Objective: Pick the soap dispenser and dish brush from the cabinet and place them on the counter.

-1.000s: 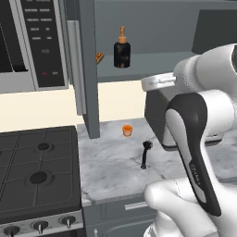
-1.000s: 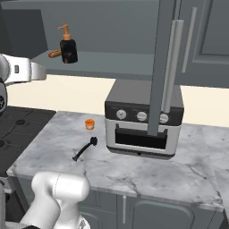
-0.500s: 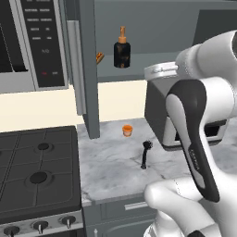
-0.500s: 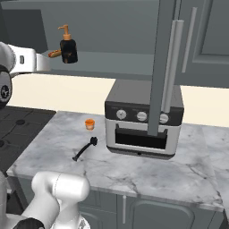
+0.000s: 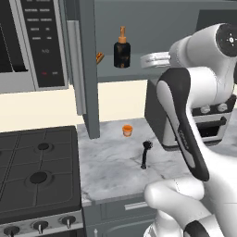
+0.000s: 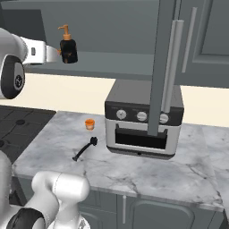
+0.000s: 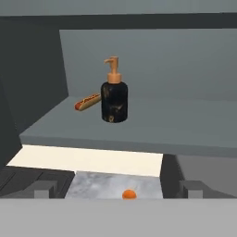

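Left base view, arm: the white arm rises from the lower right, bends at a dark elbow and reaches up and left toward the open cabinet point(image 5: 88, 69); its wrist ends level with the shelf, to the right of the soap dispenser point(image 5: 121, 48).
Left base view, soap dispenser: upright on the grey inner shelf, a small hot dog point(image 5: 99, 57) just beside it to the left.
Left base view, dish brush: the dish brush point(image 5: 145, 154) lies flat on the counter point(image 5: 111, 171), head pointing away, near a tiny orange cup point(image 5: 127, 130) and in front of a toaster oven point(image 5: 208, 125).
Left base view, stove: a black gas stove point(image 5: 37, 176) sits left of the marble.

Right base view, arm: the forearm comes in from the left edge at shelf height, its white wrist close to the bottle's left side; whether they touch cannot be told.
Right base view, brush: on the marble, between the cup and the front edge, apart from the oven.

Hand view, gripper: the gripper point(image 7: 118, 189) looks level into the cabinet; its two dark tips stand far apart at the bottom with nothing between them.
Hand view, dispenser: centred on the shelf ahead, upright, well apart from the tips, pump spout turned left.
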